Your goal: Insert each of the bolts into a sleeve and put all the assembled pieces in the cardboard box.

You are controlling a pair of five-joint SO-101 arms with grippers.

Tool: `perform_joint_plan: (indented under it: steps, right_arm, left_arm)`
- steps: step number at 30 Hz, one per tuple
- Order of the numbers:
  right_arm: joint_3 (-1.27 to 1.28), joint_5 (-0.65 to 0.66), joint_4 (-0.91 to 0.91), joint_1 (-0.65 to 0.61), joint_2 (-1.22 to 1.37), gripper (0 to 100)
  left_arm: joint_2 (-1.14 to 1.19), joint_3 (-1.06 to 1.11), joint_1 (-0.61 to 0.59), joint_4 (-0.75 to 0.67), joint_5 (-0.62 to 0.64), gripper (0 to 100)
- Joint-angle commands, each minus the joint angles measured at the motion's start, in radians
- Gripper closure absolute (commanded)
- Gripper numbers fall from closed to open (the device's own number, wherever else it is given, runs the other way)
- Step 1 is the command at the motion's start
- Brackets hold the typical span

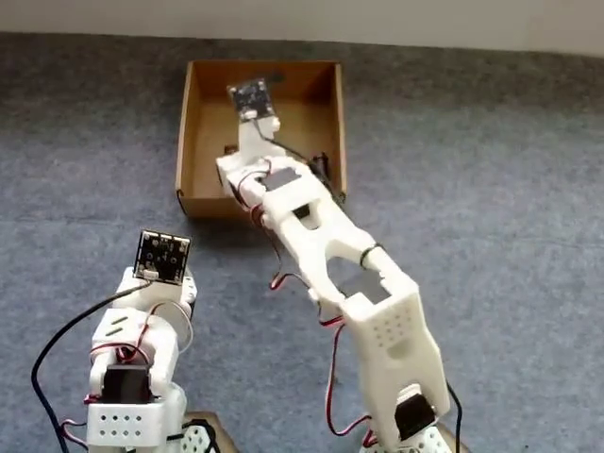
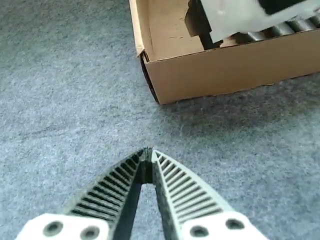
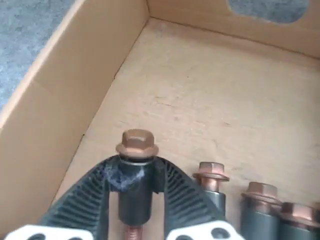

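Your right gripper (image 3: 135, 167) is clamped on a sleeve (image 3: 134, 197) with its bolt (image 3: 137, 142), inside the box (image 3: 55, 120). Release too high and the bolt may slip out. Your left gripper (image 2: 147, 156) is closed, empty.

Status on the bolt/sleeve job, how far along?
Done: at least three assembled pieces lie in the cardboard box. In hand: right tool, inside the box, is shut on a fourth sleeved bolt. Left tool rests shut over the carpet. Left: release the fourth.
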Motion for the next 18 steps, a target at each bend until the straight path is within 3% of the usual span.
perform_joint_plan:
  steps: [1, 18]
  right_arm:
    - [-0.067, -0.012, -0.027, -0.008, 0.021, 99.3]
    - [-0.091, -0.012, 0.07, 0.099, 0.064, 99.3]
  left_arm:
    - [-0.004, 0.005, -0.008, -0.015, -0.009, 99]
    - [-0.004, 0.005, -0.008, -0.018, -0.009, 99]
